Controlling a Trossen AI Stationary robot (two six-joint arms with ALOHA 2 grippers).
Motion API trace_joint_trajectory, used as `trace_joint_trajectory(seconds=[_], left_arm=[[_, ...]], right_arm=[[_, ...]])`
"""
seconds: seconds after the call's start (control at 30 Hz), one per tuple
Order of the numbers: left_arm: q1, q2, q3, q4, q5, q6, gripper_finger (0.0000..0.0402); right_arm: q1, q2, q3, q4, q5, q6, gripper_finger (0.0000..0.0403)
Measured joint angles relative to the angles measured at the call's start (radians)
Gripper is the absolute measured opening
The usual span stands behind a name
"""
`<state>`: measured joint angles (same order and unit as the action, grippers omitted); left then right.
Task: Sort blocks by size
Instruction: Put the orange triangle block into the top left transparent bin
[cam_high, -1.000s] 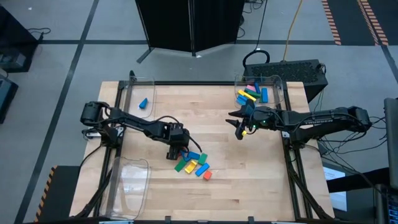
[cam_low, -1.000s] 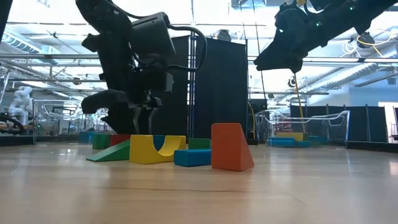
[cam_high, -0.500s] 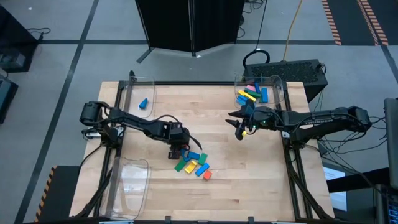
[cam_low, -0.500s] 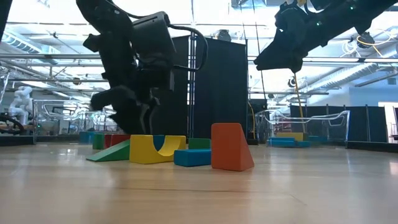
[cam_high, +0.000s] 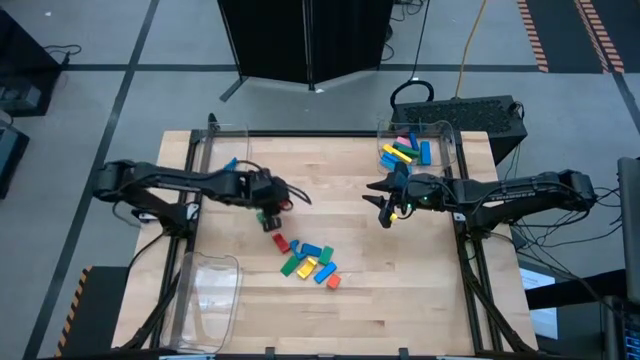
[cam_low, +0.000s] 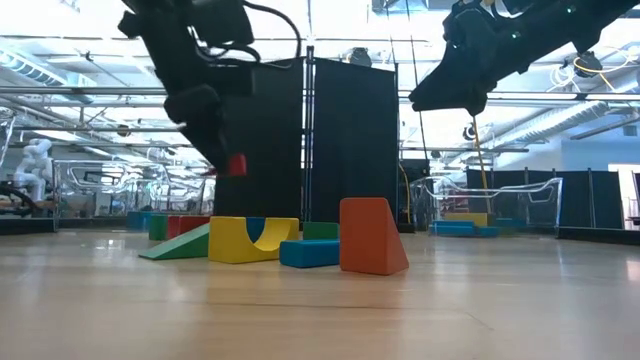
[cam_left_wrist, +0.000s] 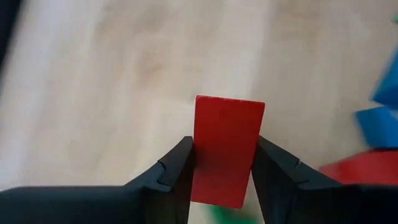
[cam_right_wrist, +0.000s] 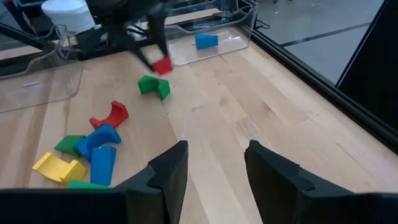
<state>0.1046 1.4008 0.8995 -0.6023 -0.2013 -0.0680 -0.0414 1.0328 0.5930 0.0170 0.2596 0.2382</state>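
- The left gripper (cam_left_wrist: 224, 163) is clamped on a small red block (cam_left_wrist: 225, 149), one finger on each long side, the block standing up between them.
- A second ago that claw was down in the pile; now it has lifted clear and swung away, carrying the red block (cam_low: 235, 165) well above the table in the low view.
- From above, the left gripper (cam_high: 266, 205) now sits between the pile and the clear bin (cam_high: 212, 150) at the far left corner, which holds one blue block (cam_high: 230, 164).
- A green block (cam_high: 268, 221) and a red arched block (cam_high: 281, 243) lie just beside its path, apart from the main pile (cam_high: 312, 265) of blue, green, yellow and orange pieces.
- My read: one pick is done, and this block looks bound for that far left bin; most of the pile is unsorted.
- The right gripper (cam_right_wrist: 213, 165) hasn't budged; it hangs with its fingers apart and empty, near the far right bin (cam_high: 450, 145) already holding several blocks.
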Motion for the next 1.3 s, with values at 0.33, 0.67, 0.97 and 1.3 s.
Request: trace_joint_trajectory(seconds=[0.33, 0.67, 0.97, 1.3], left_arm=[[0.152, -0.198, 0.0, -0.098, -0.064, -0.031, 0.0131], [0.327, -0.27, 0.001, -0.194, -0.161, -0.05, 0.0131], [0.524, -0.27, 0.001, -0.247, -0.183, -0.058, 0.0131], [0.746, -0.222, 0.001, -0.269, -0.049, -0.013, 0.0131]], right_arm=[[0.0, 0.0, 0.0, 0.001, 0.0, 0.0, 0.0153], [0.0, 0.0, 0.0, 0.001, 0.0, -0.007, 0.0153], [0.0, 0.0, 0.0, 0.0, 0.0, -0.011, 0.0153], [0.0, 0.0, 0.0, 0.0, 0.0, -0.011, 0.0153]])
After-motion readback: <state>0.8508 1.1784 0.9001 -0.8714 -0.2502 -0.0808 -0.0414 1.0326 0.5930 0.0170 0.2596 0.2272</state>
